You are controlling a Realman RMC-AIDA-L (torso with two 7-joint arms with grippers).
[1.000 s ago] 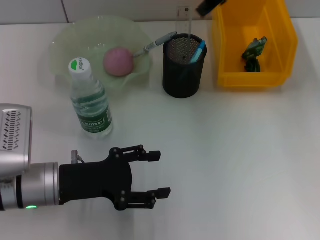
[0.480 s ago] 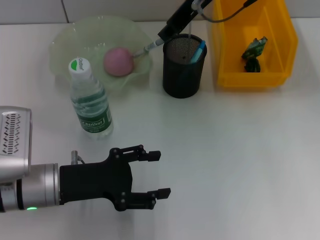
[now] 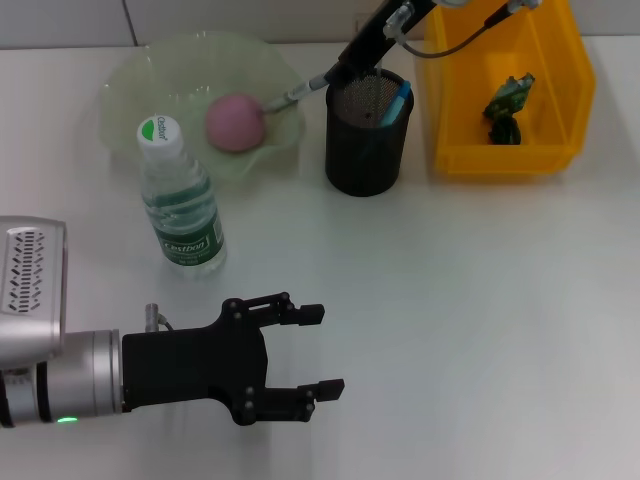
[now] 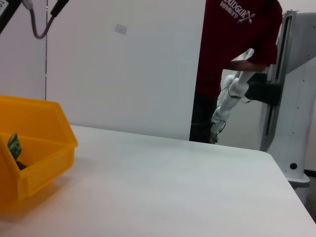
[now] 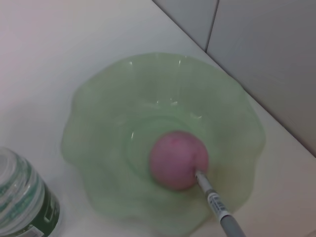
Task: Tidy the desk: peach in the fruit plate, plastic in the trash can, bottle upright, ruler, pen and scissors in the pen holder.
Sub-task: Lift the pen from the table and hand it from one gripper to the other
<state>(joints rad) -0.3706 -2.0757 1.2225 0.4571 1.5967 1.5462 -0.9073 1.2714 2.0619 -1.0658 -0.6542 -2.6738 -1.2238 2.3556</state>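
A person in a red shirt (image 4: 237, 59) stands beyond the white table (image 4: 163, 187).

Open tabletop (image 3: 480, 300) is seen across the near and right-hand area, unobstructed; the left gripper (image 3: 300, 350), jaws spread, occupies the near left. The far edge is crowded: fruit plate (image 3: 130, 75), upright bottle (image 3: 180, 200), pen holder (image 3: 367, 135) and yellow bin (image 3: 455, 100) stand close together; the right arm (image 3: 385, 30) blocks access above the holder, with the pen (image 3: 295, 95) bridging the plate–holder gap.

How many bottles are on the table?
1. The bottle stands upright beside the green plate, near the left end effector. None seem hidden.
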